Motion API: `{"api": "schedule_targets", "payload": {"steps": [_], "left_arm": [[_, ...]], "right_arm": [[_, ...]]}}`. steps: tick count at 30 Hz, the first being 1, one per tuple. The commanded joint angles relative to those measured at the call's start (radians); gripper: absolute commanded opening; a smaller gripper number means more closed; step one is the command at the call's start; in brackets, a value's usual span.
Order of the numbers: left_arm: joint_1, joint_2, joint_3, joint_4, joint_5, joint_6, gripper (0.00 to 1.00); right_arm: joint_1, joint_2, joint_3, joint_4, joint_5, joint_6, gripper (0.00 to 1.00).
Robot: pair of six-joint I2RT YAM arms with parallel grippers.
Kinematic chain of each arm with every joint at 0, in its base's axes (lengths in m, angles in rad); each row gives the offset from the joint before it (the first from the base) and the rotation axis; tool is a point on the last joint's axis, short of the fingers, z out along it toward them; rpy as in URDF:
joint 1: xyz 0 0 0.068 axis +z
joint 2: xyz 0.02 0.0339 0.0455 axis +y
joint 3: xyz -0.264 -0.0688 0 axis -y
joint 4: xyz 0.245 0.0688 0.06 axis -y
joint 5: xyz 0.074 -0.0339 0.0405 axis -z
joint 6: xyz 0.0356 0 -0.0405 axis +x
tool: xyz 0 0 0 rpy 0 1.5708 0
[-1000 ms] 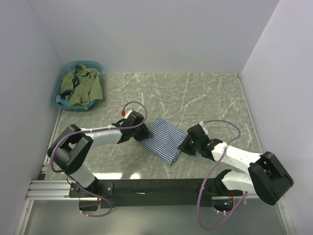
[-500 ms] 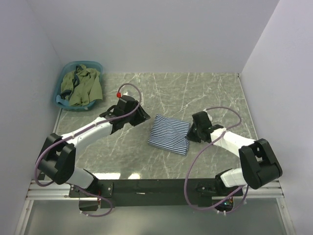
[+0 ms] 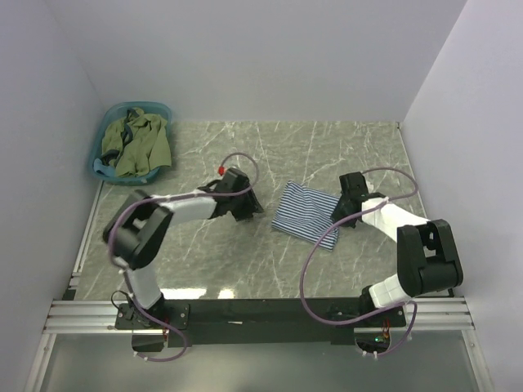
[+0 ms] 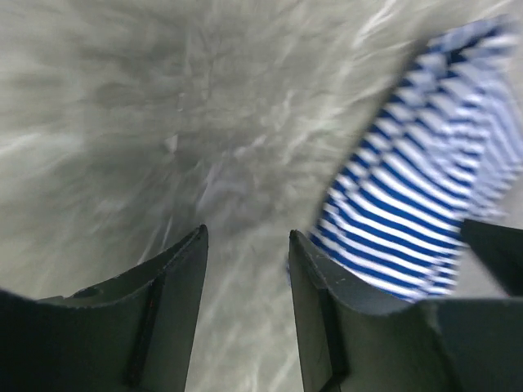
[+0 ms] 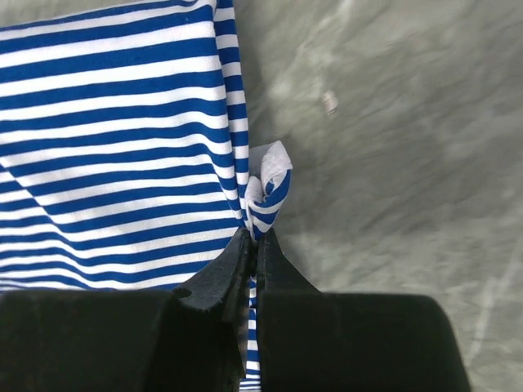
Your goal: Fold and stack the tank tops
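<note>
The folded navy-and-white striped tank top (image 3: 306, 213) lies on the marble table right of centre. My right gripper (image 3: 344, 211) is shut on its right edge; the right wrist view shows the striped cloth (image 5: 114, 147) with a pinched fold (image 5: 268, 186) between the closed fingers. My left gripper (image 3: 249, 209) hovers just left of the shirt, open and empty; its wrist view has the striped tank top (image 4: 429, 180) off to the right. The olive green tank top (image 3: 139, 143) lies bunched in the basin over a teal-blue one (image 3: 102, 168).
The translucent teal basin (image 3: 160, 109) sits at the table's back left corner by the wall. White walls enclose the marble table (image 3: 327, 151) at back and sides. A black rail (image 3: 261, 310) runs along the near edge.
The striped tank top has slid right across the table with the right gripper, which shut on its edge. The left gripper let go, opened and followed to the right.
</note>
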Motion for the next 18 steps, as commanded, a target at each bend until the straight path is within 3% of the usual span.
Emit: {"api": "schedule_targets", "payload": {"steps": [1, 7, 10, 13, 16, 18], "left_arm": [[-0.062, 0.086, 0.092, 0.048, -0.013, -0.013, 0.50], [-0.119, 0.210, 0.209, 0.042, -0.009, -0.017, 0.49], [-0.165, 0.243, 0.246, 0.025, -0.012, -0.007, 0.47], [-0.208, 0.270, 0.270, 0.019, -0.006, -0.010, 0.44], [-0.250, 0.290, 0.290, 0.006, 0.001, -0.011, 0.39], [-0.277, 0.298, 0.303, 0.005, 0.002, -0.008, 0.37]], "right_arm": [[-0.028, 0.006, 0.068, -0.077, 0.079, -0.053, 0.00], [-0.074, -0.023, 0.092, -0.127, 0.111, -0.090, 0.01], [-0.108, -0.047, 0.090, -0.138, 0.114, -0.104, 0.13], [-0.134, -0.066, 0.092, -0.152, 0.113, -0.111, 0.40], [-0.158, -0.110, 0.101, -0.173, 0.125, -0.101, 0.58], [-0.166, -0.144, 0.116, -0.202, 0.133, -0.086, 0.63]]}}
